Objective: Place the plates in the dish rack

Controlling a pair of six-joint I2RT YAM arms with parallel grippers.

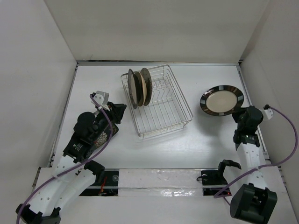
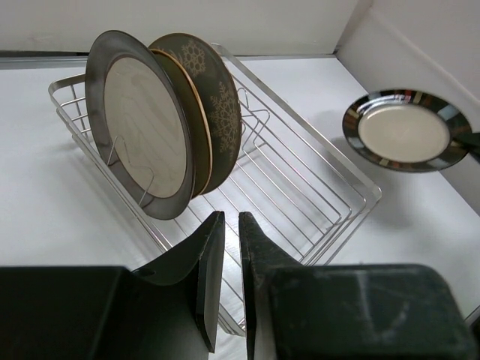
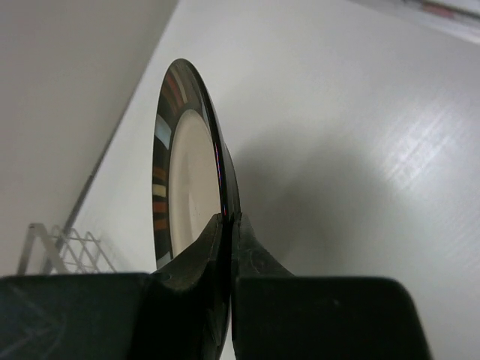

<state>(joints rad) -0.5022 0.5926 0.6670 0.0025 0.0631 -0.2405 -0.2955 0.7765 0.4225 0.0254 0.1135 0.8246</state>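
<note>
— So what did the right fingers [image 3: 227, 225] grip?
— They pinched the striped plate's [image 1: 222, 100] rim, right of the dish rack [image 1: 161, 103].
— And the left fingers [image 2: 225, 247]?
— Nearly closed, pinching nothing. Three plates [image 2: 161, 120] stood upright in the rack.

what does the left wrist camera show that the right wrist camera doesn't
Only the left wrist view shows three plates standing upright in the dish rack, behind the left gripper. Both wrist views show the right gripper pinching a plate's rim. Both show that dark-rimmed plate and part of the rack.
</note>
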